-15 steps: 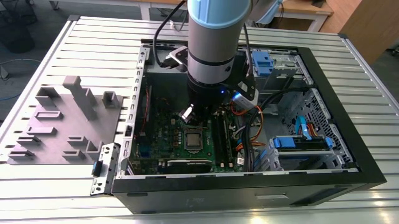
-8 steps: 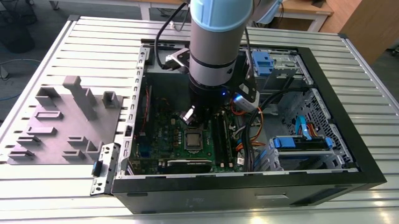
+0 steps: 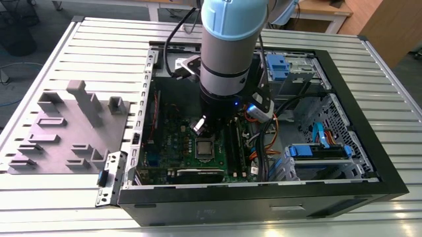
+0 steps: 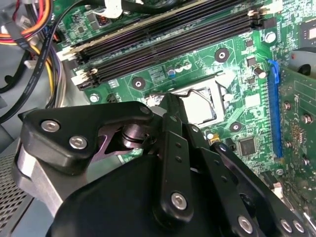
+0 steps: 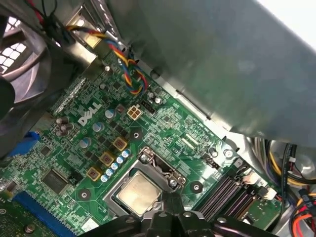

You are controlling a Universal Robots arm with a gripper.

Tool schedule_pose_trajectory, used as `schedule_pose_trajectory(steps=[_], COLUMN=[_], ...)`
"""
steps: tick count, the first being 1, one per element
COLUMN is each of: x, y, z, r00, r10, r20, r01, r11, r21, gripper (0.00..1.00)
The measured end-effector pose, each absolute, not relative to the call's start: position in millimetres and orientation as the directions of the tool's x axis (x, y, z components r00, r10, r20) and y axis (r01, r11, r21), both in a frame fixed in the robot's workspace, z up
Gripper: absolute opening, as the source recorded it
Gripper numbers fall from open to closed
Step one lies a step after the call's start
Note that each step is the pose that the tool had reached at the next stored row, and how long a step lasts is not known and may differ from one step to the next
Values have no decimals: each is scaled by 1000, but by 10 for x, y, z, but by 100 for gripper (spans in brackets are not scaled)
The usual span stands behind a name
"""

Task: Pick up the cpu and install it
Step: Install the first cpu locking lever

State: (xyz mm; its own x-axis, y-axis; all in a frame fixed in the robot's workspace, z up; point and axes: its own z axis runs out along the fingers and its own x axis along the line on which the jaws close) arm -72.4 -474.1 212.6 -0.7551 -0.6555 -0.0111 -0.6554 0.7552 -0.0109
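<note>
The cpu [image 5: 139,193], a small pale silvery square, lies flat inside the metal socket frame [image 5: 148,165] on the green motherboard [image 5: 74,163]. It also shows in the second wrist view as the cpu [image 4: 201,104] and in the exterior view as the cpu [image 3: 205,146]. My gripper [image 5: 170,200] hangs just above the socket's edge, its black fingers drawn together to one tip, shut with nothing between them. In the second wrist view the gripper [image 4: 170,100] covers part of the socket. The arm [image 3: 228,59] reaches straight down into the open computer case [image 3: 264,190].
A grey moulded tray [image 3: 66,128] lies on the slatted table at the exterior view's left. Black memory slots [image 4: 168,42] run beside the socket. Cable bundles [image 4: 34,34], blue drive brackets [image 3: 319,150] and a fan [image 5: 29,54] crowd the case.
</note>
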Motion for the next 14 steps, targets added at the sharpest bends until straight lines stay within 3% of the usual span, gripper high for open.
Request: schedule_pose_trajectory(steps=[14], x=[-724], y=[-4797], z=[2074], r00=[-756], r10=[-654], r20=[-7], r01=[-654], r11=[756], r21=[-15], gripper=[11])
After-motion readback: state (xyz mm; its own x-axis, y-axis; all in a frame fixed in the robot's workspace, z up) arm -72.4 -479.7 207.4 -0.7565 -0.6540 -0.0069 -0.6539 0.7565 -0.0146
